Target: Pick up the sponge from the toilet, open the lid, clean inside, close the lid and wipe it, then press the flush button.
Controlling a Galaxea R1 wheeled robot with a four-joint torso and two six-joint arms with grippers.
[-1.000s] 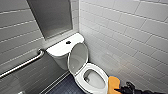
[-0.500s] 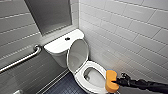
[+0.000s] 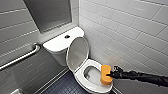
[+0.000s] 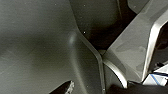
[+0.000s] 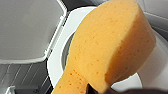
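- Gripping the orange sponge (image 3: 105,75), the right gripper (image 3: 110,74) reaches in from the lower right of the frame.
- The sponge hangs over the toilet (image 3: 60,45) at its right rim.
- The lid (image 3: 78,53) stands raised, mid-frame.

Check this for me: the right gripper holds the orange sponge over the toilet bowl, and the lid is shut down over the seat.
Wrong on the lid: it is raised, leaning back toward the tank, as the head view shows. The right gripper does hold the orange sponge over the toilet bowl.
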